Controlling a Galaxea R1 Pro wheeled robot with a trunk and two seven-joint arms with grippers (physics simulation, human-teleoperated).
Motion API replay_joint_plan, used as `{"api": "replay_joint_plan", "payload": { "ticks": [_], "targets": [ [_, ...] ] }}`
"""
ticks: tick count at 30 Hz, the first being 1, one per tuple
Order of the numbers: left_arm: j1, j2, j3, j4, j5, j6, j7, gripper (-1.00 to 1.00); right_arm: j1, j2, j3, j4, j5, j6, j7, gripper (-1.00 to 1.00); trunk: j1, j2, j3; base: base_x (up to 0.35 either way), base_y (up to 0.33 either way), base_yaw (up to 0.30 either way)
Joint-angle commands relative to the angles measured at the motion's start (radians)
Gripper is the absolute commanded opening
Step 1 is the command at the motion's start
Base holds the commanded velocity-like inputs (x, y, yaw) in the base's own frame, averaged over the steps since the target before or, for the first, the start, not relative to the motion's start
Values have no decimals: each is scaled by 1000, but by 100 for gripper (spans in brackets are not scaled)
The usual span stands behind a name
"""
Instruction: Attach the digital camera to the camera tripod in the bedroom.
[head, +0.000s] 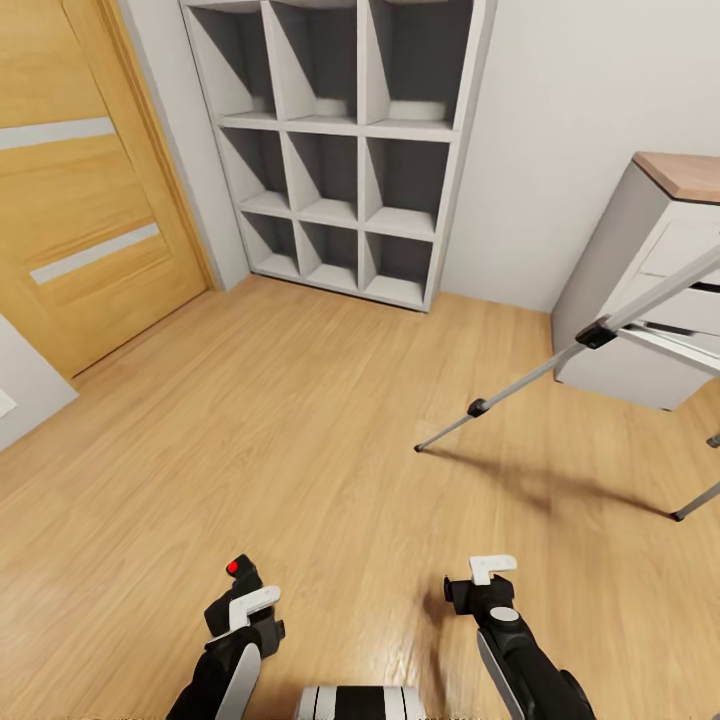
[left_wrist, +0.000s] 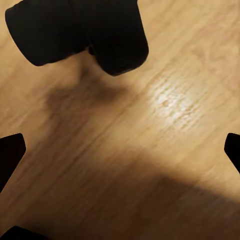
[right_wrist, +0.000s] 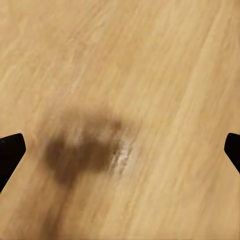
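Head view: left gripper (head: 240, 600) is beside the small black chunky digital camera (head: 240, 578), red button uppermost, fingers wide apart, low over the light wood plank floor (head: 300, 420). Right gripper (head: 482, 580) is hovering empty; it gapes wide. The silver-legged camera tripod (head: 590, 340) is standing well apart to the right, one leg slanting down-left, beside the grey wood-topped desk (head: 650, 270).

Left wrist view: camera's dark body (left_wrist: 80, 30) is at the top, clear of the fingertips.

Right wrist view: dark fingertips (right_wrist: 10, 155) are sitting wide apart over floor.

Both arms low, left gripper (head: 240, 600) and right gripper (head: 480, 580) (fingers spread)
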Motion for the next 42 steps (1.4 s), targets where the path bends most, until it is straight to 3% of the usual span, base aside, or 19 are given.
{"api": "replay_joint_plan", "payload": {
  "ticks": [1, 20, 32, 42],
  "targets": [
    [0, 0, -2, -1, 11, 2, 10, 100, 0, 0, 3, -1, 2, 7, -5, 100, 0, -1, -5, 0, 0, 0],
    [0, -1, -9, -3, 9, -4, 10, 100, 0, -1, 3, -2, 2, 7, -6, 100, 9, -5, -78, 0, 0, 0],
    [0, -1, -11, -8, 7, -5, 10, 100, 0, -3, 3, -3, 2, 8, -3, 100, 9, -5, -78, 0, 0, -3],
    [0, -1, -13, -9, 7, -5, 11, 100, 0, -1, 3, -6, 1, 9, -6, 100, 9, -5, -76, 0, 0, -181]
  ]
}}
